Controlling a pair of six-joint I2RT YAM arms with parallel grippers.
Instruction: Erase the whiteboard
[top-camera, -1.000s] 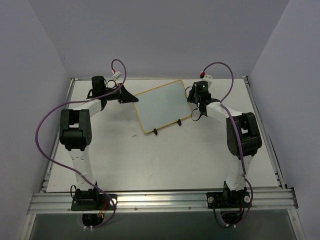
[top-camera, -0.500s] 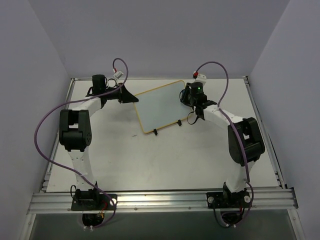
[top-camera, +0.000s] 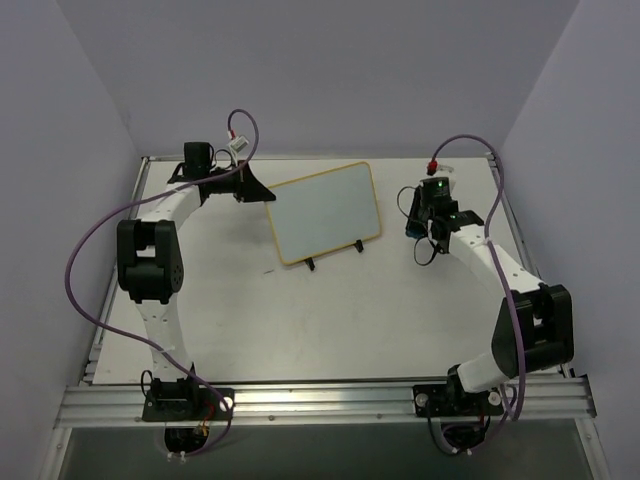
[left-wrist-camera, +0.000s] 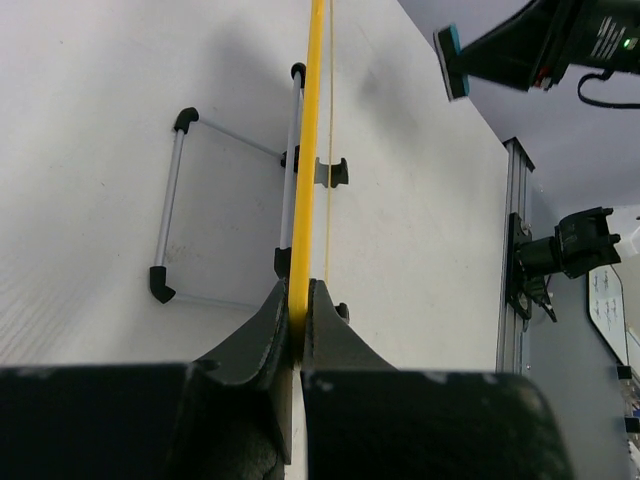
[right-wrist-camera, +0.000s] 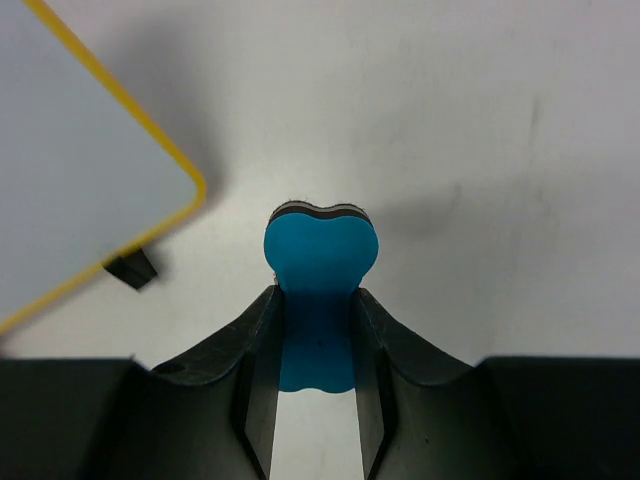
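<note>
At back centre of the worktop (top-camera: 300, 320), the whiteboard (top-camera: 325, 215) stands tilted on its clip feet. Its face shows no writing. Left fingers (left-wrist-camera: 265, 335) pinch its yellow rim. Right fingers (right-wrist-camera: 255, 345) pinch the blue eraser (right-wrist-camera: 320, 255), clear of the board's right corner. Judged: wiping done, with release and set-down left.

A white table (top-camera: 330, 320) sits in a booth of plain, pale lavender walls: left wall (top-camera: 60, 150), far wall (top-camera: 320, 70), right wall (top-camera: 590, 130). An aluminium rail (top-camera: 320, 400) runs along the table's near edge. The light is soft and even.
</note>
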